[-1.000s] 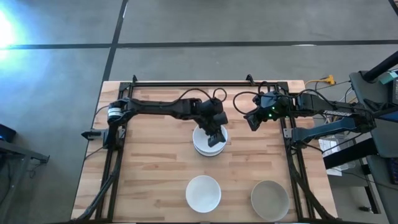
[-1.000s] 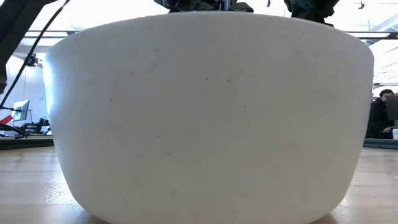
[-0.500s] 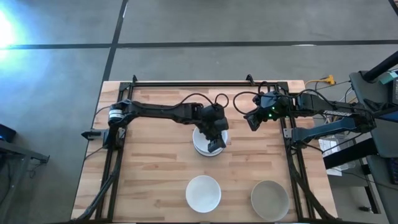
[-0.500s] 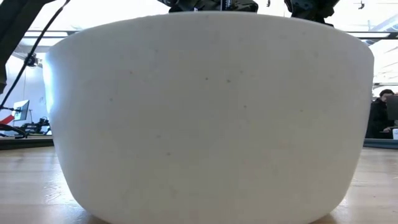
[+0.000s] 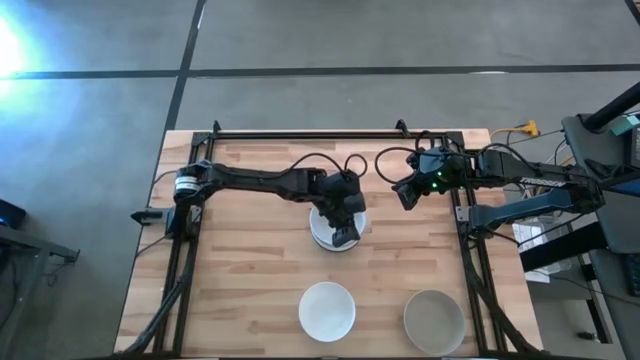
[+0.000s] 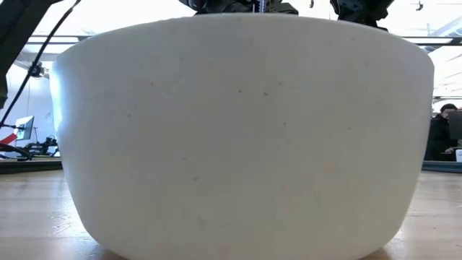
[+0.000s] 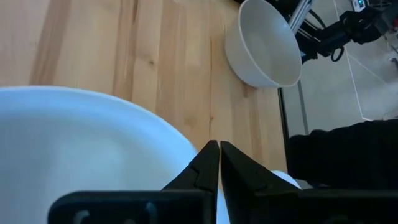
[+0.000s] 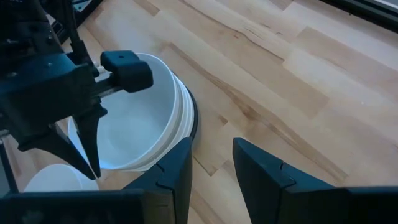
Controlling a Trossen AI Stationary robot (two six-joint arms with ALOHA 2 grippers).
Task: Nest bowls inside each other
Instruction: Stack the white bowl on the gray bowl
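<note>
A stack of nested white bowls (image 5: pixel 322 232) (image 8: pixel 143 124) rests on its base at the table's middle. My left gripper (image 5: pixel 343 236) (image 7: pixel 215 152) (image 8: pixel 93 169) is shut on nothing, by the top bowl's side facing the near edge. A single white bowl (image 5: pixel 327 310) stands by the near edge and fills the low view (image 6: pixel 238 130). A grey-beige bowl (image 5: pixel 433 320) (image 7: pixel 264 50) stands to its right. My right gripper (image 5: pixel 404 196) (image 8: pixel 214 171) is open and hovers right of the stack, touching nothing. My left gripper hovers by the top bowl's rim (image 8: pixel 102 167) on the side toward the near edge. Both fingers are closed together, with no rim between them. The fingers come from above, pointing down. The bowl sits nested in the stack, which stands on the table.
The table's metal frame rails run along its left, right and far edges (image 5: pixel 300 134). Bare wood lies left of the stack (image 5: pixel 240 260) and between the stack and the two near bowls. A person sits in the room beyond (image 6: pixel 442 133).
My left gripper has shifted a little toward the table's near edge and settled lower over the stack's near rim. The bowls stay where they were.
</note>
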